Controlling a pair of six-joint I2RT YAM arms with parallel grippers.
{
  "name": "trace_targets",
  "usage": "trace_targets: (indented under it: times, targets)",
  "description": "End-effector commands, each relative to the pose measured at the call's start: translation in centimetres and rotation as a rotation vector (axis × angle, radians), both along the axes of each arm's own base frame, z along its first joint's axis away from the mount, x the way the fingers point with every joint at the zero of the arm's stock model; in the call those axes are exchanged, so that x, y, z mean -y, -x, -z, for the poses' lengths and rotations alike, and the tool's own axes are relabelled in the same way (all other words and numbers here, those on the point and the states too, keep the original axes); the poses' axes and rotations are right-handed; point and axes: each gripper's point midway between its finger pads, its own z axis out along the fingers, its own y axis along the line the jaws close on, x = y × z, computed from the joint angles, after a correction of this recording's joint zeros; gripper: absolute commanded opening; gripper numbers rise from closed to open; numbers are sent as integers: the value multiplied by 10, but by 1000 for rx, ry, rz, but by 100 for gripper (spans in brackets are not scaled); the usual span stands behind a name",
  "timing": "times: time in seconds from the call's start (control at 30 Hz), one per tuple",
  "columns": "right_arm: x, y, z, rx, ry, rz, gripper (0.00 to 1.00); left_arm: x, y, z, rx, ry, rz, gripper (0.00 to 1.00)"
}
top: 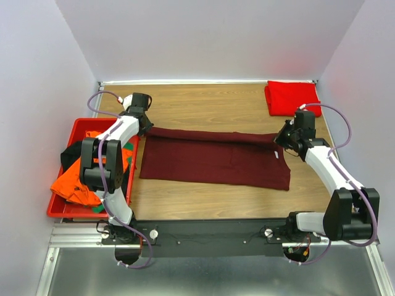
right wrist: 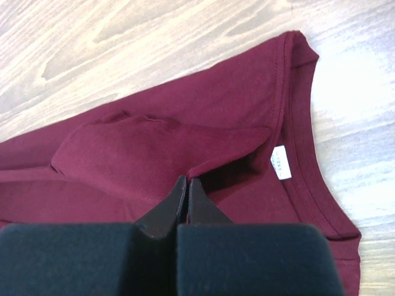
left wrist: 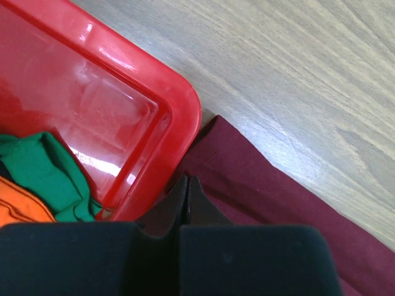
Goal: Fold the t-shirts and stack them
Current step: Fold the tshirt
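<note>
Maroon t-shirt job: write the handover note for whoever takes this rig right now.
Left tool: shut at the corner of the maroon t-shirt beside the red tray; whether it holds cloth is unclear.
Right tool: shut on a raised pinch of the maroon t-shirt near its collar.
Done: one red t-shirt lies folded at the far right corner of the table.
To do: fold the maroon one and stack it on the red; the orange t-shirt lies crumpled in the tray.

Spread t-shirt (top: 216, 161) central — tray (top: 83, 123) left, folded t-shirt (top: 291, 97) behind-right.
</note>
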Motion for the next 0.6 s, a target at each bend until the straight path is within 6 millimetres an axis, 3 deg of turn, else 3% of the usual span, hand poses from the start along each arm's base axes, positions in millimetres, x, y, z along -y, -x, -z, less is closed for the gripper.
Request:
trace_targets:
  times: [0.0, 0.57]
  targets:
    - [1, 14, 8, -34, 1, 15, 0, -7, 1, -15, 39, -16, 1, 0]
    - [5, 38, 37, -105, 11, 41, 0, -2, 18, 8, -12, 10, 22, 0]
